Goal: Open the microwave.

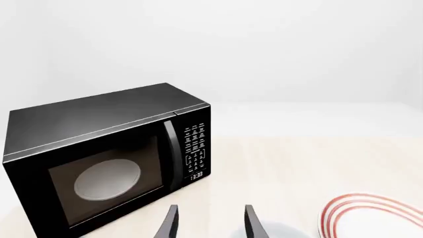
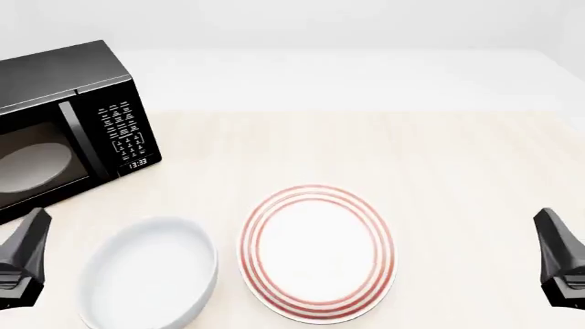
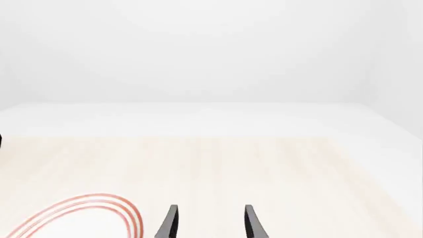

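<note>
Here, your left gripper (image 1: 208, 223) sat at the near left edge of the pale wooden table (image 2: 439, 164), its two dark fingers spread apart with nothing between them. Just beyond it and slightly to its left stood the large black boxy microwave (image 2: 64, 130), at the table's far left, turned a little so its front faced the middle of the table. Its dark glass door (image 1: 106, 178) was shut, the round pale turntable (image 1: 108, 177) showing through the glass, and the white-lettered keypad panel (image 1: 195, 148) with a small digital clock (image 1: 196, 176) lay on the door's right. To the microwave's right and nearer you rested a plain white shallow plate (image 2: 146, 274), close beside your left gripper. Just right of that plate lay a white round plate with red rings around its rim (image 2: 317, 252), the two nearly touching. Well to the right of the microwave, at the near right edge, your right gripper (image 3: 208, 223) hung with its fingers likewise parted and empty.
</note>
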You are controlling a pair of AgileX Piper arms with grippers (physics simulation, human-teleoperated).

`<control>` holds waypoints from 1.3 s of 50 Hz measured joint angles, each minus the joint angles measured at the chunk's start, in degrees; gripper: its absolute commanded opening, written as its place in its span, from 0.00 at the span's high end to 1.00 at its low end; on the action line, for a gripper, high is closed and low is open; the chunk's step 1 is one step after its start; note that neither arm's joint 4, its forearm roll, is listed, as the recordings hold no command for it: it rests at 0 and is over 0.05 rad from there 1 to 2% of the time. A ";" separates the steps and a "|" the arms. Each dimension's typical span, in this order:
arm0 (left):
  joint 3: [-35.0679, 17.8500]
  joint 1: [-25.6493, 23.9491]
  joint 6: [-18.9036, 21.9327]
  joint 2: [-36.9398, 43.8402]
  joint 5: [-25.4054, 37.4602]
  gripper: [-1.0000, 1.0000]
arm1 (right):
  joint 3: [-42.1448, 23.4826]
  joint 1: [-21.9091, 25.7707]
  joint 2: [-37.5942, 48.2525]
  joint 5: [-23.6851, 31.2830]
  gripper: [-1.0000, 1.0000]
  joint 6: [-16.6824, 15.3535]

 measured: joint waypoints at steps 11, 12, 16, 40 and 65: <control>0.01 0.26 0.01 1.23 -0.85 0.00 | -0.04 0.02 0.30 -0.21 0.00 -0.15; 0.01 0.43 -0.07 1.63 -1.13 0.00 | -0.03 0.02 0.33 -0.24 0.00 -0.15; 0.02 1.19 -0.20 4.30 -3.06 0.00 | -0.02 0.02 0.42 -0.34 0.00 -0.18; -2.17 2.63 -2.14 32.82 -26.88 0.00 | -0.04 0.01 0.89 -0.77 0.00 -0.22; -6.54 4.49 -1.08 54.47 -40.90 0.00 | -0.32 0.00 0.96 -0.58 0.00 -0.23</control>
